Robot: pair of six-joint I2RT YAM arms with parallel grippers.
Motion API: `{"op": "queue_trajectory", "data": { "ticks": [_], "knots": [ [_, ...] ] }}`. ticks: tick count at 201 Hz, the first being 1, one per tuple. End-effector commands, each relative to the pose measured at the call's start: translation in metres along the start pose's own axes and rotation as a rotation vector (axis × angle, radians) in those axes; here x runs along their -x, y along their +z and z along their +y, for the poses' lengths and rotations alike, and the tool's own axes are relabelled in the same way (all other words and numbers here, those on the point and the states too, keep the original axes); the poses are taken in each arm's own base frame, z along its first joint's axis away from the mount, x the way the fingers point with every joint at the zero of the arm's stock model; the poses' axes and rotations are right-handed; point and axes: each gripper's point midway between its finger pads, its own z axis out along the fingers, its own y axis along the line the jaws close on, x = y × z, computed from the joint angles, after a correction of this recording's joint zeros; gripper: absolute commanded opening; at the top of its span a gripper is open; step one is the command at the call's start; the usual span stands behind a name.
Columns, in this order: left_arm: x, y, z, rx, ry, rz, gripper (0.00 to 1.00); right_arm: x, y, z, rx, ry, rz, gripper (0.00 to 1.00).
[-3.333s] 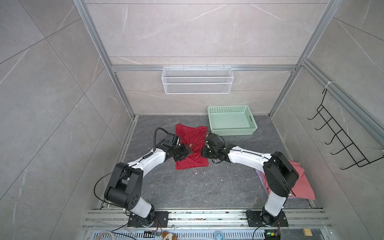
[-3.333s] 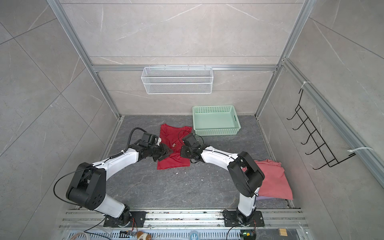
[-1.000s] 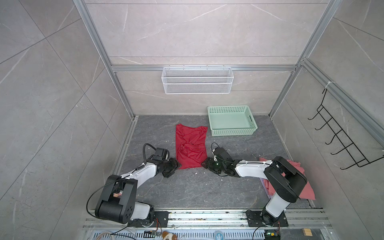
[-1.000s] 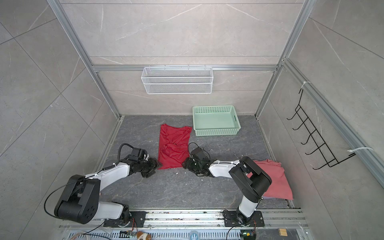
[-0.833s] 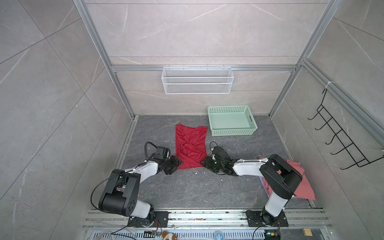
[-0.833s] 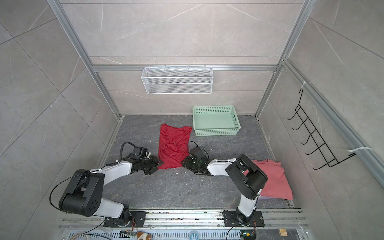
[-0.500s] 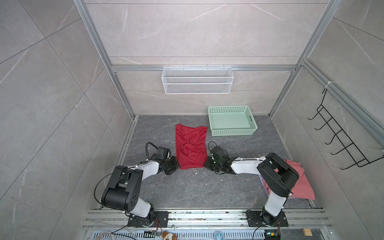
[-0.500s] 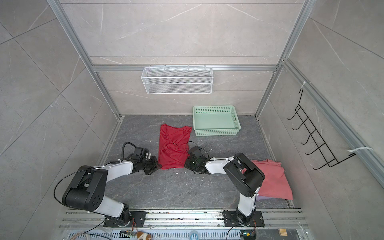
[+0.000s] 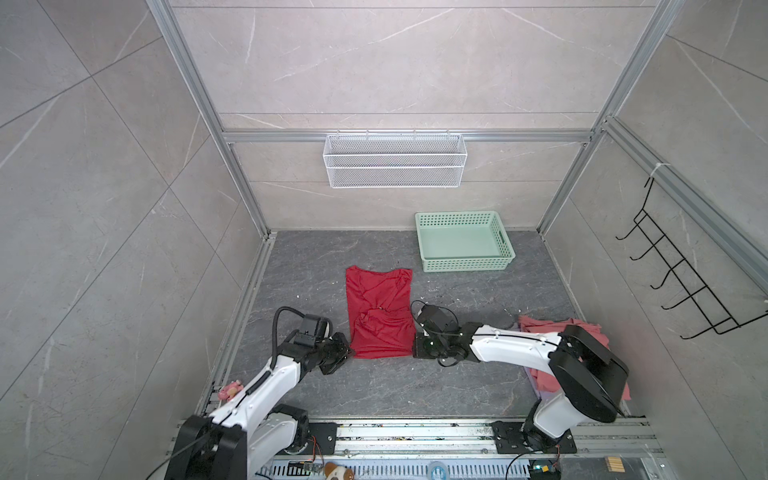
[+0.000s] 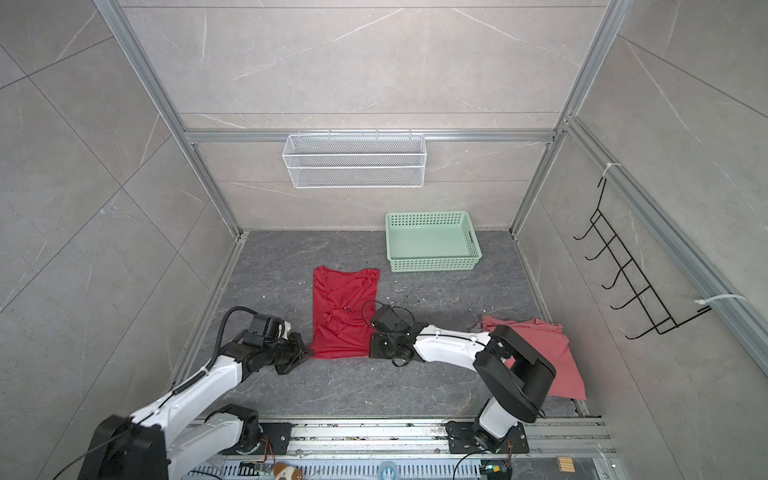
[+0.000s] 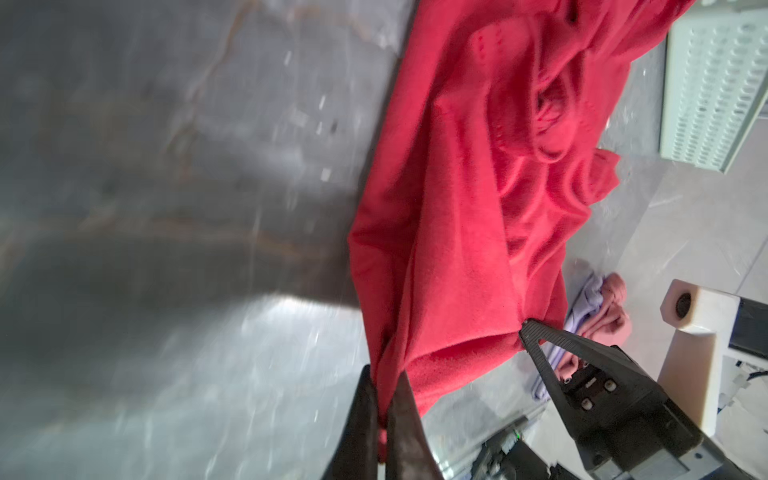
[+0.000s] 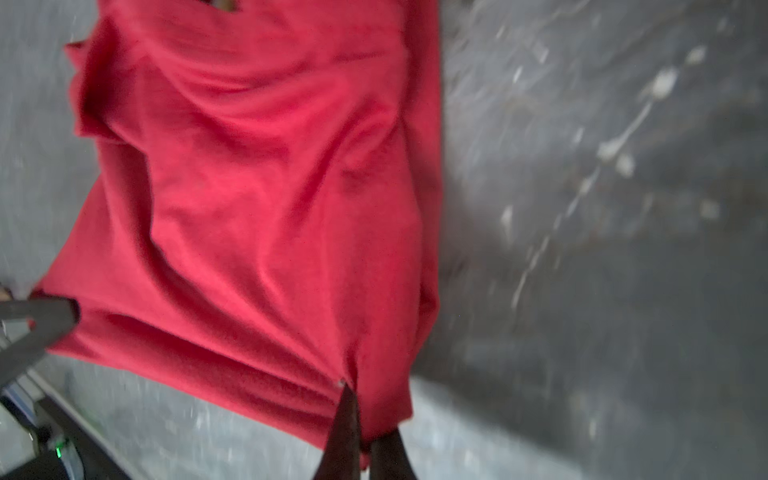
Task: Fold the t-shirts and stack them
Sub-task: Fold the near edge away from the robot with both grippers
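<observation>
- The red shirt lies lengthwise in the middle of the worktop, narrowed into a long strip, creased and bunched around its middle. Its far end points toward the back wall.
- The left fingers are pinched shut on the shirt's near-left corner, with red cloth pressed between them.
- The right fingers are likewise clamped on the near-right corner, so both near corners are gripped and the hem runs between them.
- A pink shirt lies crumpled at the right edge of the worktop, well apart from the red one. A lavender shirt shows beside it, and neither looks folded.
- The step in hand appears to be the crosswise fold of the red shirt, after the folds that narrowed it.
- The next move likely calls for lifting both corners together and carrying the hem toward the far end. The two arms should stay level so the cloth lands square and the middle wrinkles are not trapped.
</observation>
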Motion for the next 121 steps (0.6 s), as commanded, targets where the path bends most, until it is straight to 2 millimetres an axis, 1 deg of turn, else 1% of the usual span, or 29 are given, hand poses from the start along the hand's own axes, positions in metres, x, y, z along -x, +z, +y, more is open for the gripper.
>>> {"op": "queue_trajectory", "data": {
  "ticks": [1,16,26,46,53,70,87,107,121],
  "knots": [
    [-0.014,-0.027,0.013,0.055,-0.063,-0.017,0.0,-0.004,-0.029,-0.009,-0.085,-0.042,-0.049,0.0],
    [-0.013,-0.044,0.002,0.034,-0.045,-0.047,0.0,0.006,-0.046,0.009,-0.052,-0.054,-0.107,0.0],
    [-0.008,-0.052,-0.01,0.01,-0.027,-0.065,0.0,0.017,-0.054,0.021,-0.024,-0.057,-0.141,0.0],
    [0.009,-0.06,-0.042,-0.04,0.033,-0.091,0.0,0.04,-0.062,0.041,-0.008,-0.083,-0.198,0.01],
    [0.017,-0.06,-0.053,-0.053,0.058,-0.102,0.0,0.049,-0.062,0.044,-0.025,-0.09,-0.216,0.01],
    [0.039,-0.062,-0.083,-0.078,0.13,-0.134,0.0,0.069,-0.061,0.054,-0.052,-0.106,-0.247,0.02],
    [0.062,-0.059,-0.108,-0.087,0.191,-0.16,0.0,0.088,-0.055,0.057,-0.068,-0.094,-0.268,0.03],
    [0.09,-0.046,-0.129,-0.075,0.238,-0.183,0.0,0.113,-0.041,0.057,-0.056,-0.051,-0.269,0.03],
    [0.11,-0.034,-0.139,-0.068,0.246,-0.188,0.0,0.129,-0.028,0.054,-0.051,-0.017,-0.267,0.03]
  ]
}}
